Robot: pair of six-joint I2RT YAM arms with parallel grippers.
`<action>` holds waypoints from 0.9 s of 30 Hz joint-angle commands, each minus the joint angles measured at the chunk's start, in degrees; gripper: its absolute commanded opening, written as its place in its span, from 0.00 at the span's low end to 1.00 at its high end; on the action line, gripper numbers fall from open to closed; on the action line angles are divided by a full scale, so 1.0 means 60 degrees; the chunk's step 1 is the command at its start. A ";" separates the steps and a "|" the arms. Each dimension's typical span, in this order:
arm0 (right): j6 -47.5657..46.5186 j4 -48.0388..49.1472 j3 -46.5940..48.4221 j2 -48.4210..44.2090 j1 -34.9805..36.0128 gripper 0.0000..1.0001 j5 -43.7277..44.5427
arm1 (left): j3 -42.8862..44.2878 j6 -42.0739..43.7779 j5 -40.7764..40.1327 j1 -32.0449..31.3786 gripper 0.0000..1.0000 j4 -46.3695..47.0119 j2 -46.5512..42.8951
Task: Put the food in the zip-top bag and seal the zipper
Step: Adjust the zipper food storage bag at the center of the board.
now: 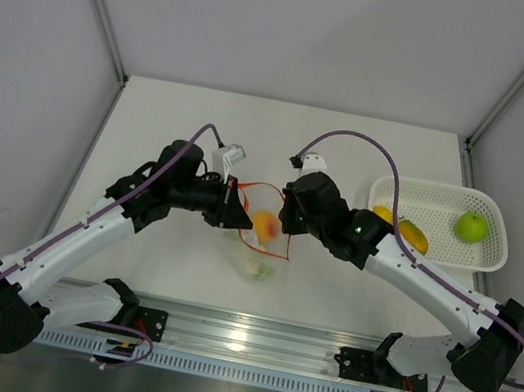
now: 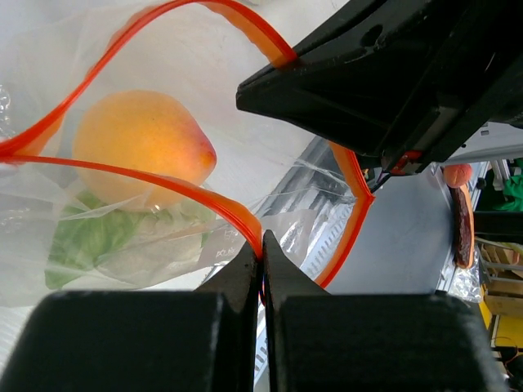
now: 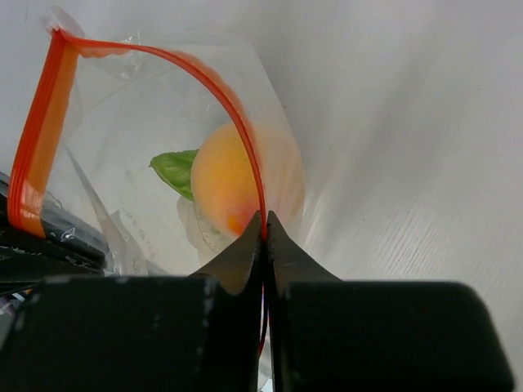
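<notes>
A: Where is the zip-top bag (image 3: 139, 114) and who has it?

B: It hangs between the two hands, mouth held wide. The left hand (image 2: 261, 245) has its fingers pressed together on the zipper (image 2: 147, 175) on one lip, and the right hand (image 3: 265, 224) is clamped on the opposite lip the same way

A: What's inside?

B: A peach (image 2: 139, 139) sits just below the left hand's fingertips, resting on a leafy vegetable (image 2: 82, 237). The green apple (image 1: 472, 227), a yellow fruit (image 1: 384, 214) and an orange fruit (image 1: 415, 236) lie in the mesh basket (image 1: 443, 189), well off to the right hand's outer side

A: How will the pouch behave?

B: I'd judge the film thin, limp and slick; it sags and creases wherever a hand isn't on it. The strip is the only part with some stiffness, so that is where to pinch. Its bottom looks close to the table (image 1: 184, 121), though I can't tell if it touches

A: And the fruit?

B: Light, rounded, likely to roll. Take each across its widest part, gently. If either hand lets go, that lip will probably flop shut
</notes>
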 commanded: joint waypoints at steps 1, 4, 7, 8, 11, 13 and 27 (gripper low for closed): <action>-0.0224 0.0398 0.0355 0.0174 0.0167 0.00 -0.0129 | -0.0139 0.0166 0.0075 -0.0024 0.00 0.0226 -0.0277; -0.0385 0.0209 0.1729 0.0670 0.0532 0.00 0.0177 | -0.0432 -0.0141 -0.0086 -0.0024 0.00 0.0416 -0.0497; -0.0371 -0.0698 0.3370 0.1243 0.1029 0.00 0.0821 | -0.0959 -0.0887 0.0249 -0.0039 0.01 0.1206 -0.1242; -0.0313 -0.1164 0.3664 0.1578 0.1119 0.00 0.0968 | -0.1279 -0.1049 0.0280 -0.0039 0.00 0.1338 -0.1607; 0.0010 -0.2058 0.4456 0.2121 0.1499 0.00 0.1422 | -0.1545 -0.1387 0.0368 -0.0039 0.01 0.1413 -0.1918; 0.0083 -0.2296 0.4633 0.2299 0.1879 0.00 0.2096 | -0.1910 -0.1577 0.0354 -0.0024 0.01 0.1559 -0.2123; 0.0450 -0.1989 0.3052 0.1642 0.1398 0.00 0.1935 | -0.1444 -0.1139 -0.0947 -0.0009 0.01 0.0873 -0.2752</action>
